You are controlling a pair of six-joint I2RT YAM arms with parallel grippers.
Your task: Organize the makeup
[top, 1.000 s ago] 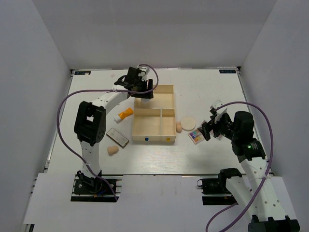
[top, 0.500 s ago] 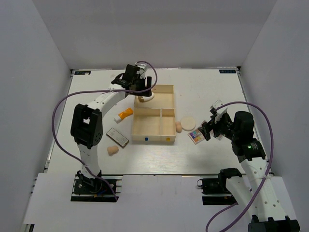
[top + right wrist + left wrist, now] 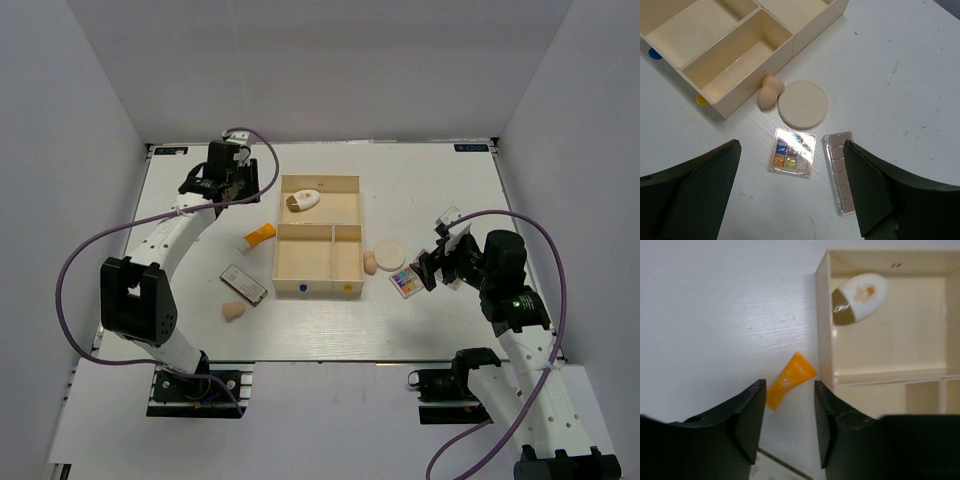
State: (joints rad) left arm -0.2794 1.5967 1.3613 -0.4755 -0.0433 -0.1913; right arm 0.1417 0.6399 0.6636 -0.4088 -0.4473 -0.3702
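The white teardrop piece (image 3: 303, 201) lies in the back compartment of the wooden box (image 3: 345, 183); it also shows in the left wrist view (image 3: 860, 297). My left gripper (image 3: 228, 192) is open and empty, left of the box and above the orange tube (image 3: 791, 380), which lies on the table (image 3: 260, 237). My right gripper (image 3: 428, 268) is open and empty over the multicoloured palette (image 3: 792, 152) and a brown palette (image 3: 839, 172). The round cream puff (image 3: 803, 104) and a beige sponge (image 3: 771, 91) lie beside the box's right wall.
A flat pale palette (image 3: 243, 283) and a second beige sponge (image 3: 233, 312) lie left of the box's front. The box's two front compartments (image 3: 735, 55) hold nothing. White walls close in the table on three sides.
My left gripper has let go of the white teardrop piece in the back compartment and swung left, away from the box. The right arm has not moved.
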